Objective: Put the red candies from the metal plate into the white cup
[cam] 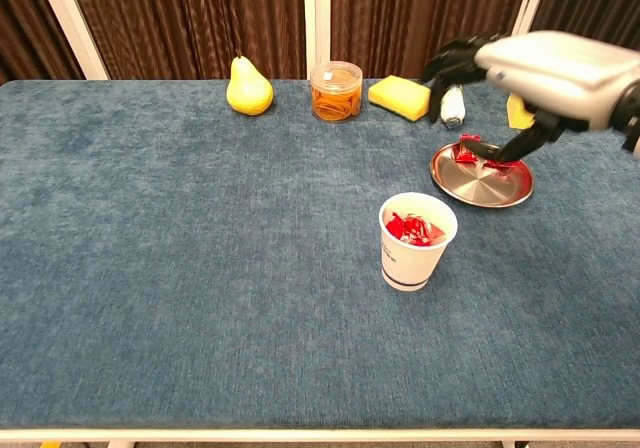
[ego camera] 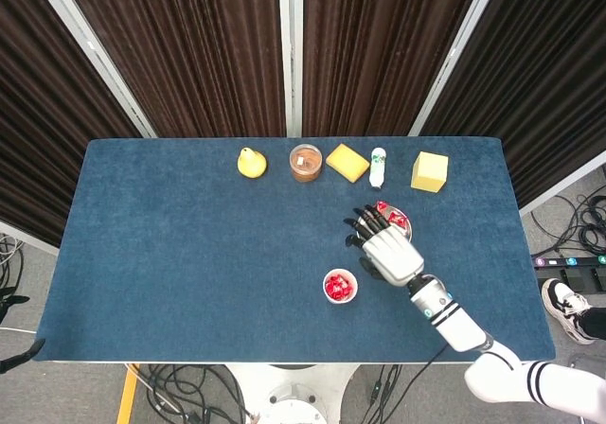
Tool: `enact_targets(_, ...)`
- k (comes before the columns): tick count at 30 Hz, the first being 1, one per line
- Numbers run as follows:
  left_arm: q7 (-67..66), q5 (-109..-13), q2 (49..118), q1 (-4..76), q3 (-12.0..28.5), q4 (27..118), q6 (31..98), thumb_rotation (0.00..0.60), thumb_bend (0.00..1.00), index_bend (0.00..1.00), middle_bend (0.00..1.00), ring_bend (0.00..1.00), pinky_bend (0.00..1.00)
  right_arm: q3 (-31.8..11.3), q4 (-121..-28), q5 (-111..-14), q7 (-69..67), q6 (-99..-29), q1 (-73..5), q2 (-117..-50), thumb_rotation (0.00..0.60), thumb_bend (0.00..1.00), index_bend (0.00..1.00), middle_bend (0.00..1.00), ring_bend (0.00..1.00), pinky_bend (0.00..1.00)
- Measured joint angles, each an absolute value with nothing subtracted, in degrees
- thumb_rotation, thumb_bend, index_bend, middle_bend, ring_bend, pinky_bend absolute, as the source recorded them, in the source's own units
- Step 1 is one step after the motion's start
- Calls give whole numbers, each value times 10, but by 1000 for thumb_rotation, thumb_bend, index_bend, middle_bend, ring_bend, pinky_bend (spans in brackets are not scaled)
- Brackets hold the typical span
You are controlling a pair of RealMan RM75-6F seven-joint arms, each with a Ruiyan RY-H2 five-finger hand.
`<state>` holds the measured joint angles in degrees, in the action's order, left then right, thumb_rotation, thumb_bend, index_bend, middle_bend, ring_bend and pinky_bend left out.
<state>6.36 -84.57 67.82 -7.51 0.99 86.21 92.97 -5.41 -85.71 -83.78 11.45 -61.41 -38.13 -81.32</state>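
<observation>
Hovering palm-down above the metal plate (cam: 480, 180), the right hand (cam: 545, 65) holds nothing, fingers (cam: 452, 60) released and spread.

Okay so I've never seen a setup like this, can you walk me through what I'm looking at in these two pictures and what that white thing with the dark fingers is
That white thing is a robot hand with dark fingers, on the end of the robot's right arm. Its left hand shows only in the head camera's picture, at the far left edge.

One picture looks down from a camera on the robot's head; the other looks across the table from its chest.

On the blue table stand a white cup with red candies in it and a metal plate with a few red candies left on it. Along the far edge are a yellow pear, a clear jar, a yellow sponge, a small white bottle and a yellow block.

The robot hand hovers over the plate with its fingers apart. It appears to hold nothing.
</observation>
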Motion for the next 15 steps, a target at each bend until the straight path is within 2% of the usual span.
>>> enact_targets(7,61,-849,677,-73,11,866,931,600,124,366,309,266,265,-90,-784,-716,156,-574,-385,-831,600,330,362,116,0,0)
enact_targets(15,61,-844,676,-78,9,868,933,600,124,366,310,266,265,-113,-662,-598,229,-495,-418,-899,600,327,366,116,0,0)
